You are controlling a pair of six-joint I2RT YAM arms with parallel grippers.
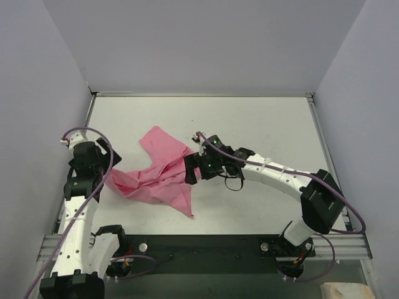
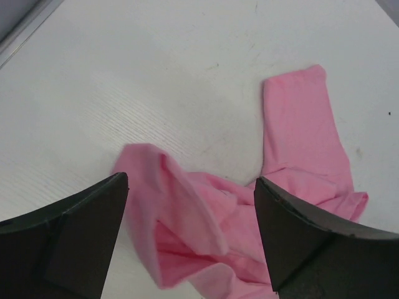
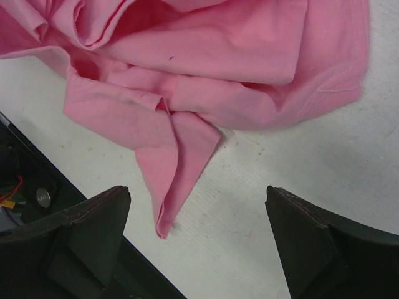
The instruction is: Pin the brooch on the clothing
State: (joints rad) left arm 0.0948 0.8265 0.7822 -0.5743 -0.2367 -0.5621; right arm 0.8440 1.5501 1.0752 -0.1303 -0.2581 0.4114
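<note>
crumpled pink t-shirt (image 1: 159,177) lying on the white counter (image 1: 262,124), a gripper at each side
the left gripper (image 2: 190,205) stands wide with nothing between its fingers, over the shirt's bunched left edge, its arm bent up from the near-left corner. the right gripper (image 3: 199,212) is wide too and holds nothing, above the shirt's right folds and pointed corner, its arm stretched low from the near right.

Plain pink T-shirt (image 1: 163,176) on a white table (image 1: 262,124). The white left arm (image 1: 75,237) carries a purple cable (image 1: 93,129); its fingers (image 2: 68,243) are black.
</note>
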